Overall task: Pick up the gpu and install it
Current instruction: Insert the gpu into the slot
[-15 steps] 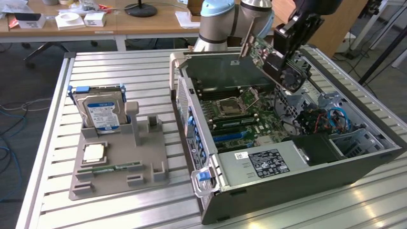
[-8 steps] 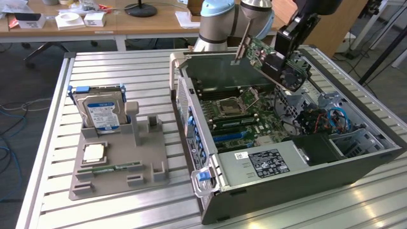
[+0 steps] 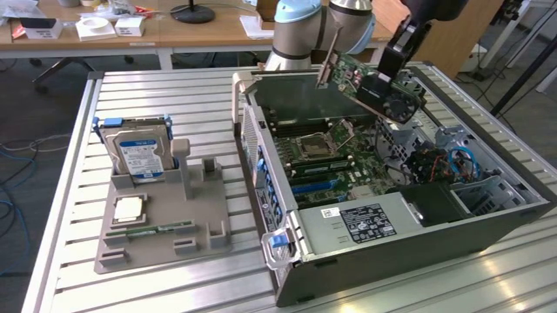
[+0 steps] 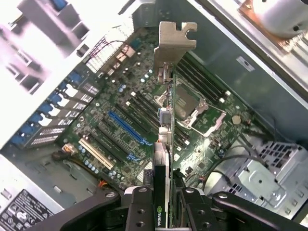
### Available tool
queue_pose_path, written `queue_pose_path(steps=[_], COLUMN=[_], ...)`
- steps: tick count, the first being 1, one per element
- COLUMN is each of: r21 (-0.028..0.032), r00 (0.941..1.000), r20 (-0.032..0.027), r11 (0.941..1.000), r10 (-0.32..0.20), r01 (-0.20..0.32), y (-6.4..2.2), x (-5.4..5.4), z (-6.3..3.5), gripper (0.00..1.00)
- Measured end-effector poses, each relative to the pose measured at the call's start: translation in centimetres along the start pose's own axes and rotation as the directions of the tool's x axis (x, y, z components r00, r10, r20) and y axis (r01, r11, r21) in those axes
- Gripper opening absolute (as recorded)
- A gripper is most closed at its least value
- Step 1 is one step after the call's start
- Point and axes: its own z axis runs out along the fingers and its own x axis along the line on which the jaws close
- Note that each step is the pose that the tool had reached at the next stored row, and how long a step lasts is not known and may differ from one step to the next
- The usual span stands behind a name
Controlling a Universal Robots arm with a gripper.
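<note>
Hand (image 4: 166, 199) gripping gpu (image 4: 166, 159) edge-on, wrist view reveals blue slot (image 4: 126, 127) below

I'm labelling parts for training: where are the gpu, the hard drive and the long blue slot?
gpu (image 3: 353, 73): exterior view, on its green board.
hard drive (image 3: 139, 155): exterior view, on its blue label.
long blue slot (image 4: 126, 127): wrist view, middle of its length.

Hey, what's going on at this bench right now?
The robot arm's gripper is clamped on the gpu and holds it tilted in the air above the open computer case. The card hangs over the motherboard and is not seated in any slot. On the exterior view's left, a hard drive stands upright in a grey holder on the table.
</note>
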Motion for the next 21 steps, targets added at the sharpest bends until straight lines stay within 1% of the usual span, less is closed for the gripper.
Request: queue_pose_path(steps=[3, 5, 8, 10, 12, 16, 19, 21], r21=[-0.002, -0.0035, -0.006, -0.0077, -0.0096, -0.0139, -0.0172, -0.0197], r00=[0.9986, 0.9962, 0.9901, 0.9846, 0.9778, 0.9601, 0.944, 0.9311], r20=[-0.0052, -0.0085, -0.0137, -0.0169, -0.0201, -0.0265, -0.031, -0.0341], r11=[0.9986, 0.9962, 0.9902, 0.9848, 0.978, 0.9604, 0.9445, 0.9317], r10=[-0.053, -0.087, -0.14, -0.174, -0.208, -0.278, -0.329, -0.363], r01=[0.053, 0.087, 0.14, 0.174, 0.208, 0.278, 0.328, 0.363], y=[0.0, 0.0, -0.01, -0.01, -0.01, -0.01, -0.01, -0.01], x=[0.0, 0.0, 0.0, 0.0, 0.0, 0.0, 0.0, 0.0], z=[0.02, 0.03, 0.04, 0.06, 0.07, 0.1, 0.12, 0.13], gripper=[0.26, 0.26, 0.26, 0.26, 0.26, 0.26, 0.26, 0.26])
